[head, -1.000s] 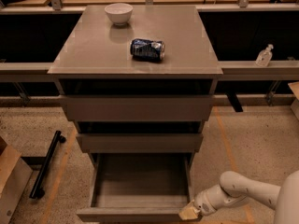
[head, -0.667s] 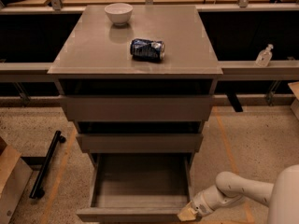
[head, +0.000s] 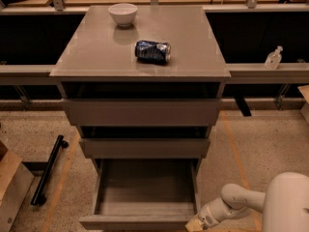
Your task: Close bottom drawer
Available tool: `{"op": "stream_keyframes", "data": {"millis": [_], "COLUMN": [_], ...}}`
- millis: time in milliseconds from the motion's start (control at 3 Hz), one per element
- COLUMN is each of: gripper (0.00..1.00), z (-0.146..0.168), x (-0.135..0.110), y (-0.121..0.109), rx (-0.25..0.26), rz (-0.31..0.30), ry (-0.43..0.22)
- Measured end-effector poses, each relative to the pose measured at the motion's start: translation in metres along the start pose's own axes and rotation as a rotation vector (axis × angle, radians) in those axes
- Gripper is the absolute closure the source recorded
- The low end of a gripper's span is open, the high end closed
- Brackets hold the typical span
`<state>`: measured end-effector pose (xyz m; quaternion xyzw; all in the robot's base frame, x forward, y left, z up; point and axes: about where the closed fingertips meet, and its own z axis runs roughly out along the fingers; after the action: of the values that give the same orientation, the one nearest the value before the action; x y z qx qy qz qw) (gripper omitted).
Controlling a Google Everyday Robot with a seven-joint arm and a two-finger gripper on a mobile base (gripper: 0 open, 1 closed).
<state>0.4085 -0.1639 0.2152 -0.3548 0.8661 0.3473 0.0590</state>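
We see the bottom drawer standing pulled far out from the foot of the desk, its taupe box bare inside. Above it in the desk, the middle drawer front and the top drawer front sit pushed in. The gripper is low at the desk's front right side, touching or just beside the right end of the bottom drawer's front panel; we cannot tell how its jaws stand. On the desk top we find a white bowl toward the back and a crushed blue can lying on its side nearer the front.
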Motion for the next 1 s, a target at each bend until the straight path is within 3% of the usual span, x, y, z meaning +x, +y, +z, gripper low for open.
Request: {"op": "stream_keyframes", "data": {"millis": [333,667,1000], "gripper": [1.0,1.0,1.0], "z": [0.013,0.018,0.019], "x": [0.007,0.007,-0.024], "y": [-0.019,-0.024,-0.027], "rx": [-0.007,-0.012,-0.017], "rz": [0.023,0.026,-0.037], "ry": [-0.013,-0.014,-0.077]}}
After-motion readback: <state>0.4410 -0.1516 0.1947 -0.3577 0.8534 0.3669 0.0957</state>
